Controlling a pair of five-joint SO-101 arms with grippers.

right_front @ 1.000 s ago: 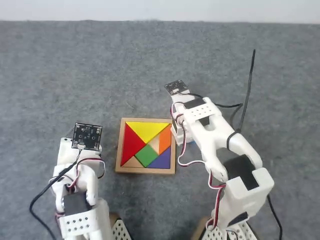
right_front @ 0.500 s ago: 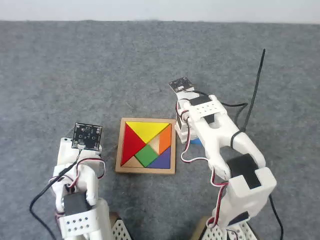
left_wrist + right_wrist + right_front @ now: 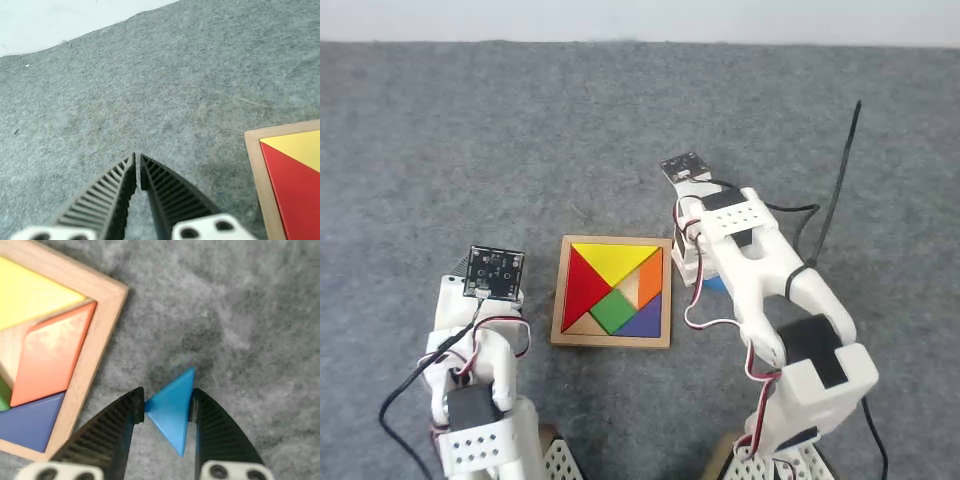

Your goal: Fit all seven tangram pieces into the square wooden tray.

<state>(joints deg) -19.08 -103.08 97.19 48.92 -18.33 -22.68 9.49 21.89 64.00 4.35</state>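
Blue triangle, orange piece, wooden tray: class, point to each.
Blue triangle (image 3: 172,407), right wrist view, centre of face.
Orange piece (image 3: 50,357), right wrist view, centre of face.
Wooden tray (image 3: 95,340), right wrist view, bare rim.

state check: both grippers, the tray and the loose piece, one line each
square wooden tray: flat on the grey felt, partly filled.
right gripper: shut on the blue triangle piece, beside the tray.
blue triangle piece: outside the tray, held from both sides, not yet placed.
left gripper: shut, empty, over the felt.
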